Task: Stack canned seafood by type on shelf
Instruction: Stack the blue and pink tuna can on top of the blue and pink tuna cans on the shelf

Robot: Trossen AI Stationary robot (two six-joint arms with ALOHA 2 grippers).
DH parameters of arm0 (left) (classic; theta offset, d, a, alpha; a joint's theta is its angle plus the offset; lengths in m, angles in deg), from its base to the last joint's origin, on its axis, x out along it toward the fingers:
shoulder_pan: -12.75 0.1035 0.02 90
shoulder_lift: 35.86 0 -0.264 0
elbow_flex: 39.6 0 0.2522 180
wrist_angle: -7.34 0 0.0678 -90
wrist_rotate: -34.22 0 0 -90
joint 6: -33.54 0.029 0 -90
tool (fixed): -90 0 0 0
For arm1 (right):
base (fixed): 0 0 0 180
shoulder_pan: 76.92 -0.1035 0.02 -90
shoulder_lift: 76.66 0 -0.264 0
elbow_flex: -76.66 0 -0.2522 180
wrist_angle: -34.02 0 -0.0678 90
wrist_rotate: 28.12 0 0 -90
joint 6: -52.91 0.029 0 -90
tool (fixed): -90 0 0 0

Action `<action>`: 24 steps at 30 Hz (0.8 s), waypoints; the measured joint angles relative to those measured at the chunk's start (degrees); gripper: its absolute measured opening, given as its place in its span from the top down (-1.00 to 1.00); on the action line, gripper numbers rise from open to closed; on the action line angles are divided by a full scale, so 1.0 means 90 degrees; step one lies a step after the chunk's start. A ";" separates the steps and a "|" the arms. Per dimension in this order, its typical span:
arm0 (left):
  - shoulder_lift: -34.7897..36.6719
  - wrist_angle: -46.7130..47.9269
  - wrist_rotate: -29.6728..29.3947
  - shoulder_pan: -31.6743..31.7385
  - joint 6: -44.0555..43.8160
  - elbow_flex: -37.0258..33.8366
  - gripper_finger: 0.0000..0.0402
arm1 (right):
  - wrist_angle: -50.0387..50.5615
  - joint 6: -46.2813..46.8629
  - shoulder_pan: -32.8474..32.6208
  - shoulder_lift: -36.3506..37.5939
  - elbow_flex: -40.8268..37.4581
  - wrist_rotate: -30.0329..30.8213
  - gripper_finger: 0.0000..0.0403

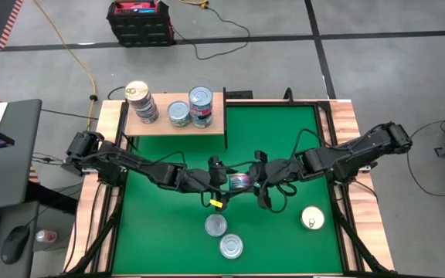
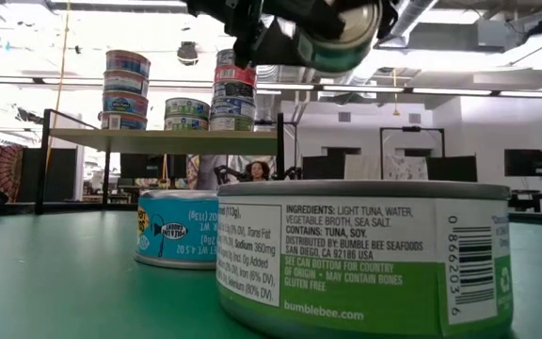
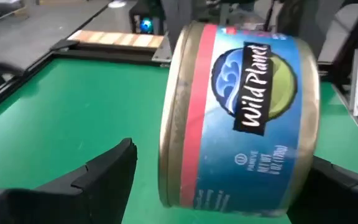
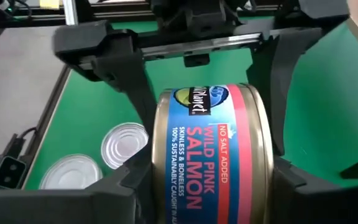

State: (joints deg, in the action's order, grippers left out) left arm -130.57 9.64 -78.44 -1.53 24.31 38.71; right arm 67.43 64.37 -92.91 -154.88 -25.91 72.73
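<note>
A blue and red salmon tin (image 1: 239, 182) hangs above the middle of the green mat (image 1: 284, 131), held by my right gripper (image 4: 210, 190). My left gripper (image 1: 224, 181) is open. Its fingers (image 3: 104, 177) stand on either side of the same tin (image 3: 241, 118), with a gap showing on one side. The shelf (image 1: 161, 127), a light-wood board at the mat's far left, carries three stacks of tins (image 1: 140, 100) (image 1: 200, 104). Three tins rest flat on the mat near the front: two silver-lidded (image 1: 215, 225) (image 1: 231, 246), one gold-lidded (image 1: 312, 218). My right gripper pinches the salmon tin across its two flat ends, one finger (image 4: 126, 190) on each, beside the rim (image 4: 263, 171). The fingers come from the table's right, slanting a little downward. The tin is lifted clear of the mat and stands on edge, its label (image 4: 197, 162) toward the wrist camera.
In the low view a green-labelled tuna tin (image 2: 365, 254) and a blue tin (image 2: 177, 240) stand close in front, with the raised shelf (image 2: 158, 139) behind them. A dark rail (image 1: 338, 154) edges the mat. Off the table are a red and black box (image 1: 139, 19) and a desk (image 1: 6, 154).
</note>
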 joint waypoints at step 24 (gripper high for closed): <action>0.0709 0.0836 0.0219 -0.0049 0.0588 -0.0002 0.06 | -0.0385 0.0584 0.0325 0.0136 0.0090 -0.0254 -0.35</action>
State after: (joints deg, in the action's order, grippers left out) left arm -124.19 17.16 -76.46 -1.97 29.60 38.69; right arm 63.97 69.63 -89.98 -153.65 -25.09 70.44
